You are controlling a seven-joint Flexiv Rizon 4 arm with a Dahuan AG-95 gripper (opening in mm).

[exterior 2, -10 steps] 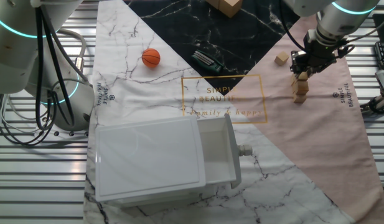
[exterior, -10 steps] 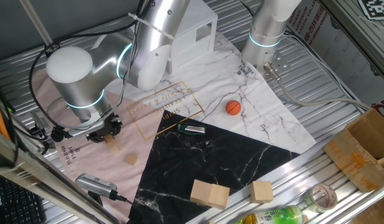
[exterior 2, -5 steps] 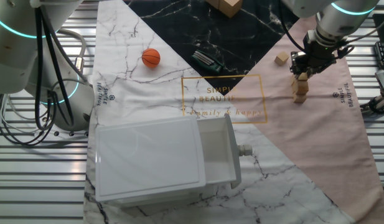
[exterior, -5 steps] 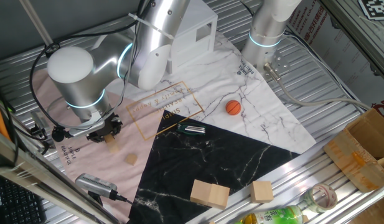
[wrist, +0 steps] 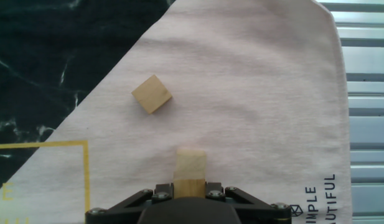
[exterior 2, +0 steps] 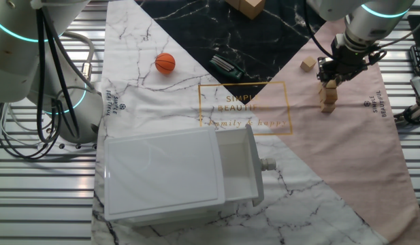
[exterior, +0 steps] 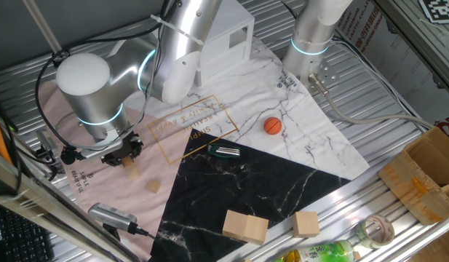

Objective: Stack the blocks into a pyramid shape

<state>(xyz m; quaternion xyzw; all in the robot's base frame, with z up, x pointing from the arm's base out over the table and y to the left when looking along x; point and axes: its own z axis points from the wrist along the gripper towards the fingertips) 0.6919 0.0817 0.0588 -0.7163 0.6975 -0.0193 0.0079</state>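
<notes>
Blocks (exterior 2: 327, 99) stood in a short stack on the pink cloth (wrist: 260, 93) at the far right of the other fixed view, and over the last second nothing shifted, not even the arm, so you stayed parked at the placing step. Your gripper (exterior 2: 331, 80) sat on the stack's top cube, apparently clamped on it, though release could not be ruled out. One loose cube (wrist: 152, 94) waited just beside; the orange ball (exterior 2: 165, 62), white drawer box (exterior 2: 175, 173) and large blocks (exterior: 245, 226) lay well apart, blocking nothing.
</notes>
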